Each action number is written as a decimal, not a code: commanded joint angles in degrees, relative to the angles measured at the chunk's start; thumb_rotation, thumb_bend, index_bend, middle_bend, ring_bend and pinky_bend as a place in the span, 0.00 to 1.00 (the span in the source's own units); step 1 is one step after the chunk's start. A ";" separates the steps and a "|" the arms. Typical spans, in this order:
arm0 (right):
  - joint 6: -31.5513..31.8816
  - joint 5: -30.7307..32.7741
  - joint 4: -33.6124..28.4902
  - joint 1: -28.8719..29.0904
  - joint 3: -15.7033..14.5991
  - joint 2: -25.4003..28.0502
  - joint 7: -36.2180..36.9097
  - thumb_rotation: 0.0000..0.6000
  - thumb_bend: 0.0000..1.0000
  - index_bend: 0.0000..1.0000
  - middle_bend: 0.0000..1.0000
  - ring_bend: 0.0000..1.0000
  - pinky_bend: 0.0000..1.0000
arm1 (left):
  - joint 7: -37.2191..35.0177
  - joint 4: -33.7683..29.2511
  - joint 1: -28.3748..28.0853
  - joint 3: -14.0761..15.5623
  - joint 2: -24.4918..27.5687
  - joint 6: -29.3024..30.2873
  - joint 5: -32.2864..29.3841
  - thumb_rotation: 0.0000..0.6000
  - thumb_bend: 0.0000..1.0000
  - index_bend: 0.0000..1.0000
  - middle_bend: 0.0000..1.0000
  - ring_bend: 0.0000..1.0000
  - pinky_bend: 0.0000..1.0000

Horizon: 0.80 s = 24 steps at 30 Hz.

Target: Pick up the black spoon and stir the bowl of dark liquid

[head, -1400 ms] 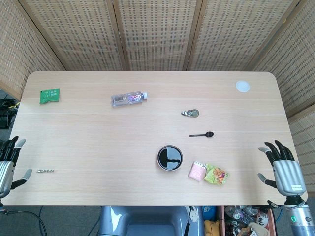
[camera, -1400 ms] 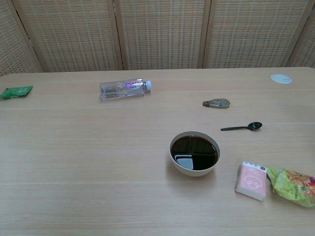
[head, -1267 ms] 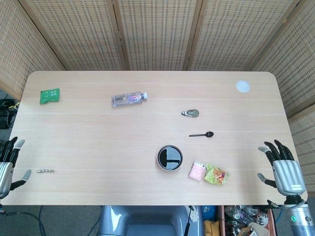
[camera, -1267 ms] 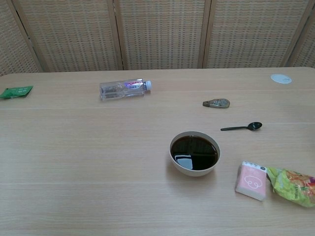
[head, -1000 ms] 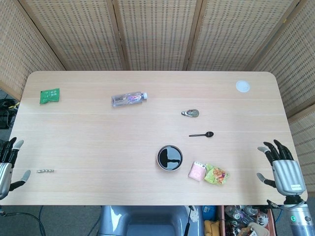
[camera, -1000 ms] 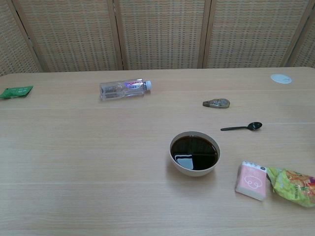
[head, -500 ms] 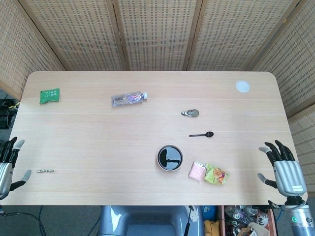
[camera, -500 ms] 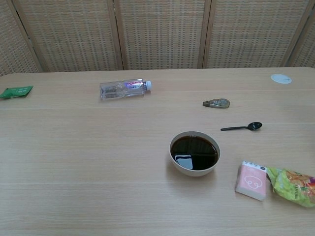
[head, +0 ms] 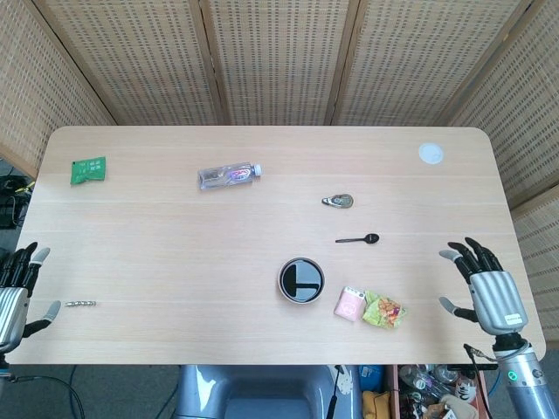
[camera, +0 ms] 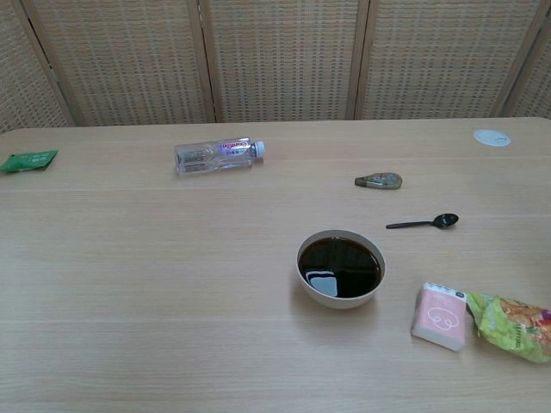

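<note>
Matt wood table (camera: 155,258), glossy liquid (camera: 340,267)

My right hand (head: 492,295) moved in over the table's 4 o'clock edge (head: 454,349), fingers spread, holding nothing.

The left hand (head: 10,301) is cut off by the head view's left edge.
</note>
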 commanded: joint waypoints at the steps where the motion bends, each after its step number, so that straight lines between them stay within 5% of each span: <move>1: -1.27 0.09 -0.09 1.27 0.70 -0.06 0.94 1.00 0.21 0.28 0.27 0.13 0.23 | -0.06 0.09 -0.03 0.03 -0.12 -0.12 -0.04 1.00 0.32 0.00 0.00 0.00 0.00; 14: -13.99 2.60 1.09 12.33 4.75 -1.87 4.86 1.00 0.21 0.28 0.30 0.16 0.27 | -0.21 0.69 -0.72 -0.14 -0.41 -1.27 -0.22 1.00 0.32 0.00 0.00 0.00 0.00; 18: -17.55 3.55 1.47 15.41 5.62 -2.73 5.01 1.00 0.21 0.28 0.34 0.20 0.35 | -0.16 0.79 -0.83 -0.16 -0.54 -1.60 -0.53 1.00 0.32 0.00 0.00 0.00 0.00; 24: -25.86 6.03 4.44 22.41 7.63 -4.83 5.13 1.00 0.21 0.28 0.43 0.38 0.62 | 0.05 0.81 -1.12 -0.51 -0.32 -1.60 -0.56 1.00 0.32 0.00 0.00 0.00 0.00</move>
